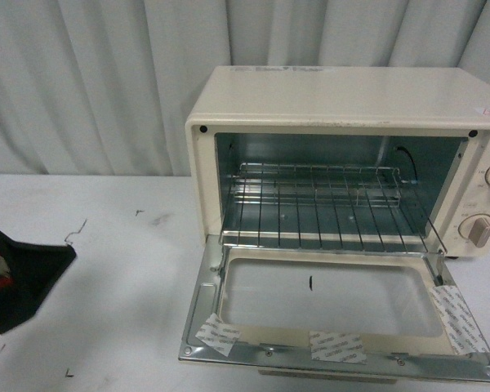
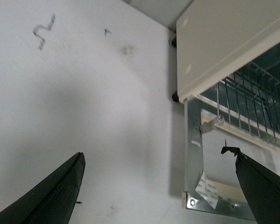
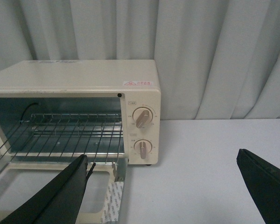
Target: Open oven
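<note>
Cream-white boxy toaster oven (image 1: pixel 343 106) sits centre-right on the white worktop (image 1: pixel 106 245). Its glass drop-down door (image 1: pixel 335 296) lies flat toward the near side, long axis left-right. Left hand (image 2: pixel 154 156) is left of the door and right hand (image 3: pixel 162 156) near-right; both wide, empty.

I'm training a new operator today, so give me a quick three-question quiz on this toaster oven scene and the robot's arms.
1. The oven door is: A shut, B half open, C dropped fully down?
2. True or false: the right arm's jaws are shut on the door.
3. How many knobs does the front panel carry?
Key: 1 C. 2 False; they stand open and hold nothing. 3 Two.
</note>
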